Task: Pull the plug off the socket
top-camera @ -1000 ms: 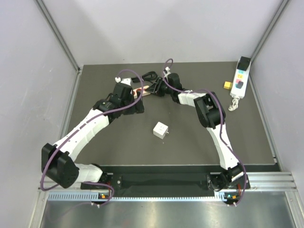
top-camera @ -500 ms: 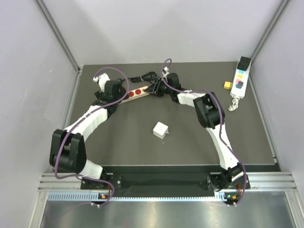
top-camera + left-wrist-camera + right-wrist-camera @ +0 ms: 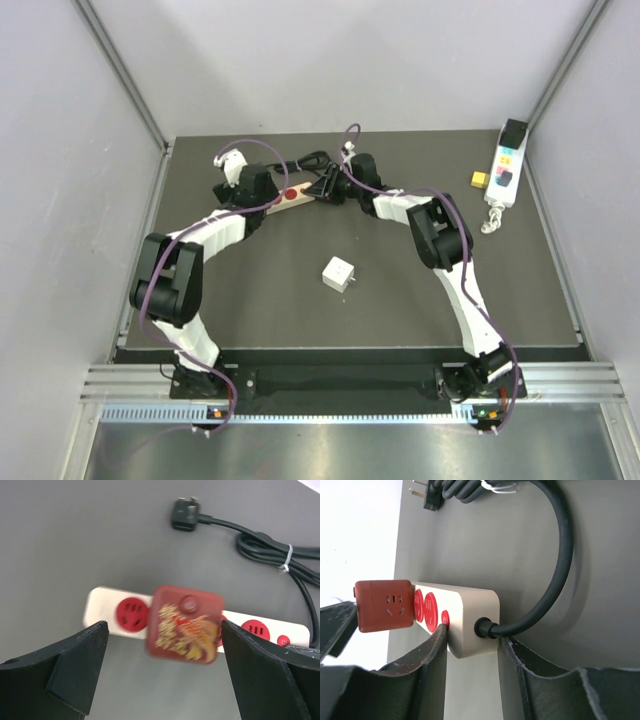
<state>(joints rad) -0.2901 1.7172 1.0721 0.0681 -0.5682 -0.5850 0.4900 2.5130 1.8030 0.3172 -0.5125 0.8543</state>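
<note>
Two jaws of left gripper [image 3: 163,630] stand spread above plug [image 3: 382,605]: likely rigid, light, smooth; pinch its flat opposite sides while right gripper [image 3: 472,640] clamps strip [image 3: 470,610].

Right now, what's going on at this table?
The right gripper is clamped on the cord end of the strip, holding it. The left gripper is wide open, with its fingers on either side of the red plug but not gripping it. The plug is still seated in the strip.
</note>
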